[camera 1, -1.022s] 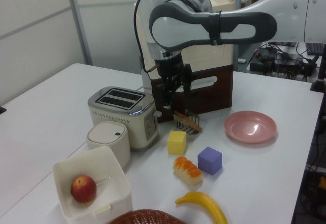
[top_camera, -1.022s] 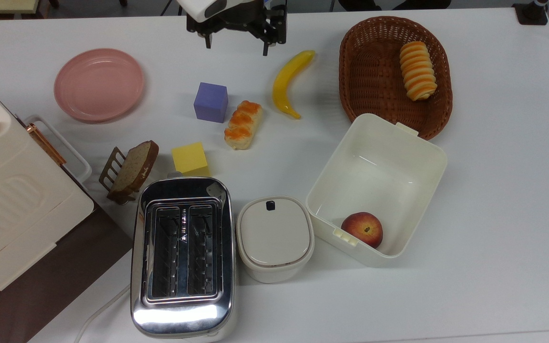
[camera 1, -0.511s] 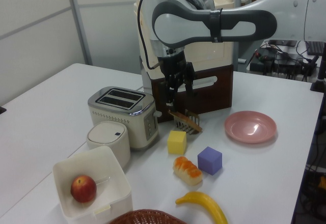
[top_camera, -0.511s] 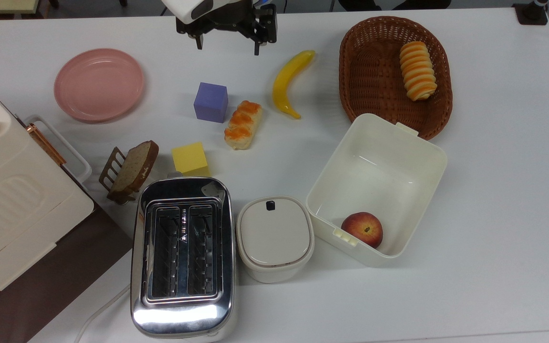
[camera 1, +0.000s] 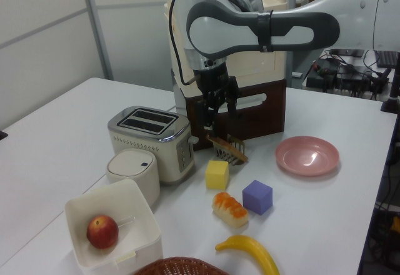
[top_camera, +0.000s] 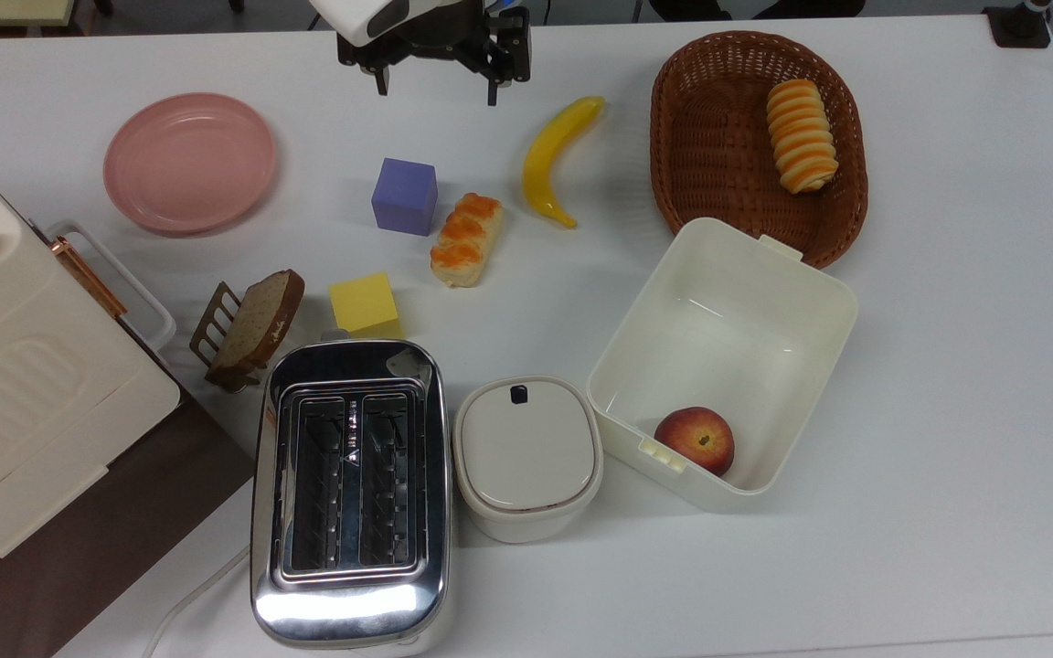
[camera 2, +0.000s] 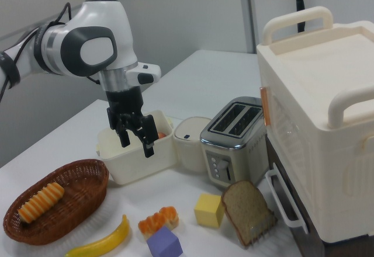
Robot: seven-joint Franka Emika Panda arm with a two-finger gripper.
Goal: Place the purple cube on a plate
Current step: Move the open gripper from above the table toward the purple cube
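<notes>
The purple cube point(top_camera: 405, 196) rests on the white table, touching the end of an orange-glazed pastry point(top_camera: 465, 238). It also shows in the left view point(camera 1: 257, 197) and at the right view's bottom edge point(camera 2: 164, 243). The pink plate point(top_camera: 129, 187) lies bare to the top view's left of the cube, apart from it, and at the left view's right point(camera 1: 325, 164). My gripper point(top_camera: 437, 91) hangs open and holds nothing, well above the table near its far edge in the top view, beyond the cube. It shows too in the left view point(camera 1: 220, 122) and the right view point(camera 2: 136, 147).
A yellow cube point(top_camera: 363, 302), a banana point(top_camera: 554, 157), a toast slice in a rack point(top_camera: 248, 329), a toaster point(top_camera: 350, 489) and a lidded pot point(top_camera: 527, 454) surround the cube. A wicker basket point(top_camera: 700, 137) and a white bin point(top_camera: 819, 302) holding an apple stand at the top view's right.
Over the first half second the gripper moved a little toward the top view's left, slightly nearer the cube. Since then nothing has moved.
</notes>
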